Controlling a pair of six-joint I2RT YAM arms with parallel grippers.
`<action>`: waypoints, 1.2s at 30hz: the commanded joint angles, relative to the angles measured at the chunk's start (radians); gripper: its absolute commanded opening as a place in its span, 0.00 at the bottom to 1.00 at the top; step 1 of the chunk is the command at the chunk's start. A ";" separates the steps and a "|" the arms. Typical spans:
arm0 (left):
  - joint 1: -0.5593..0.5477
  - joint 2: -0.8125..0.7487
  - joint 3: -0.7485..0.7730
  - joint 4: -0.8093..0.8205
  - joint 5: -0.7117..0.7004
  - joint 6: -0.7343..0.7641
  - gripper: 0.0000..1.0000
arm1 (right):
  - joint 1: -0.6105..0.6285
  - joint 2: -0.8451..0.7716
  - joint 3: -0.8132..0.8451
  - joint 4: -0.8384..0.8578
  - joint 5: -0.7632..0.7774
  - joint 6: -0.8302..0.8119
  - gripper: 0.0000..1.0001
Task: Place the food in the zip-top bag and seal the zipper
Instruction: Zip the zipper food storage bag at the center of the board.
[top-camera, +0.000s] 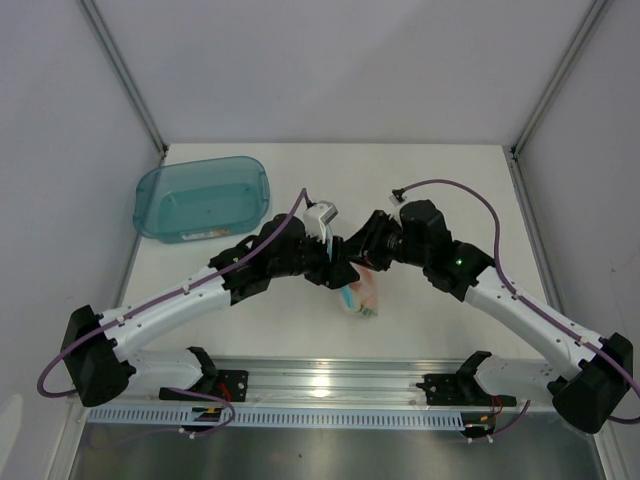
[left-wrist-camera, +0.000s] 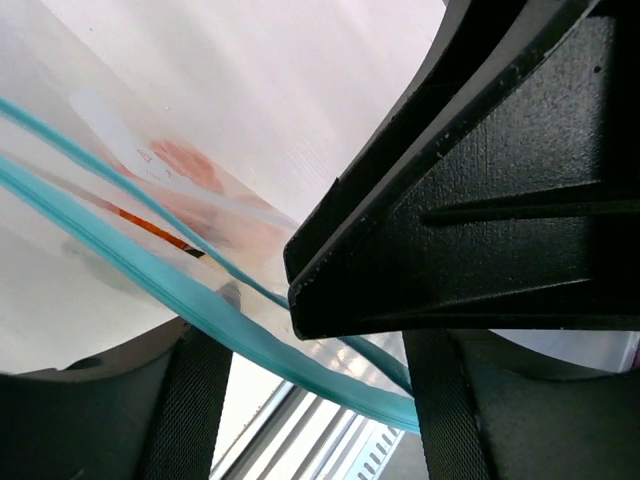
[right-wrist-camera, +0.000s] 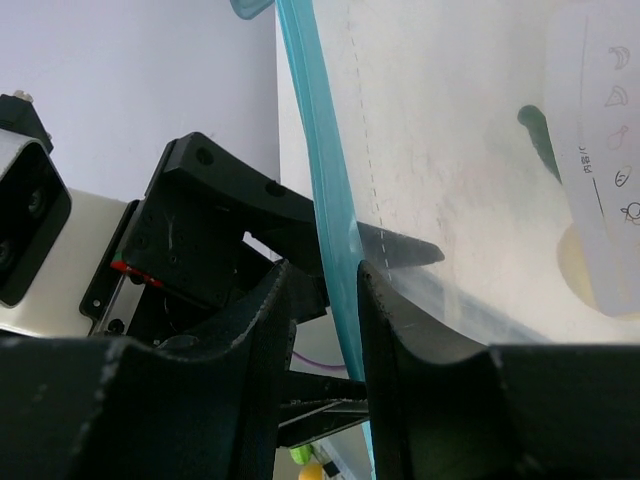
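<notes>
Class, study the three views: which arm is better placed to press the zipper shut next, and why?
Right, probably. The right fingers are only part open around the zipper, while the left fingers stand wide apart either side of it, not gripping.

**Tabletop: what I see on it**

White tabletop (top-camera: 450, 180), matte, walled in by pale panels on the left, right and far sides. From my overhead feed:

- Teal tub (top-camera: 200, 200), translucent, rectangular with rounded corners, sits flat at the far left. It lies near the left wall, with a small label on its near side.
- Zip-top bag (top-camera: 362, 297) near the middle, toward the near edge and well apart from the tub. I can't tell whether its lower end rests on the surface or hangs just above.
- Aluminium rail (top-camera: 330, 380) runs along the near edge.
</notes>
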 joint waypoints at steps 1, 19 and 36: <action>-0.008 -0.033 0.044 0.003 -0.019 0.014 0.65 | 0.008 0.008 0.004 0.036 0.012 0.007 0.35; 0.018 -0.059 0.122 -0.160 0.133 0.260 0.00 | -0.165 -0.035 0.099 -0.220 0.039 -0.420 0.38; 0.198 -0.235 0.132 -0.314 0.681 0.480 0.01 | -0.174 -0.213 0.015 0.002 -0.267 -0.816 0.64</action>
